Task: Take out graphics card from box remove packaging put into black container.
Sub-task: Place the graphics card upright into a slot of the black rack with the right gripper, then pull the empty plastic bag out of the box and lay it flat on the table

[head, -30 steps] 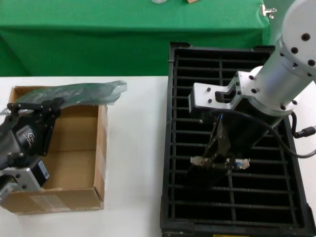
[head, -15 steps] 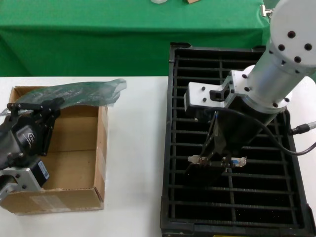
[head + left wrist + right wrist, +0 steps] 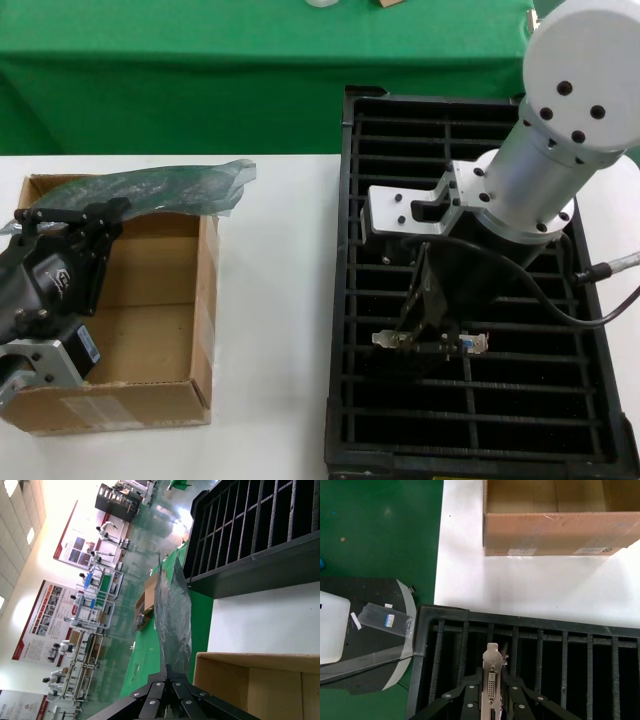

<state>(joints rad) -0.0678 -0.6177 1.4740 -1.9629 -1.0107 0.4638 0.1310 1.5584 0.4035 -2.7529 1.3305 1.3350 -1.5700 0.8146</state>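
My right gripper (image 3: 432, 335) is shut on the graphics card (image 3: 430, 342) and holds it on edge, low over the left column of the black container (image 3: 345, 300). The silver bracket with its white port (image 3: 491, 680) stands between the jaws of the right gripper (image 3: 491, 692), just above the ribs near the tray's front rim (image 3: 427, 630). My left gripper (image 3: 105, 208) hangs over the cardboard box (image 3: 205, 300), shut on the crinkly grey-green packaging (image 3: 170, 186). The bag (image 3: 172, 605) rises from the left gripper (image 3: 172, 672) beside the box wall (image 3: 260, 685).
White tabletop (image 3: 275, 300) lies between the box and the tray. A green-draped table (image 3: 180, 90) runs along the back. My right arm's wide silver body (image 3: 560, 130) covers much of the tray's right column. Beyond the table's front edge the green floor (image 3: 375, 530) shows.
My right arm has shifted left and toward the tray's front, bringing the card lower over the slots. The left gripper and the bag have not moved.
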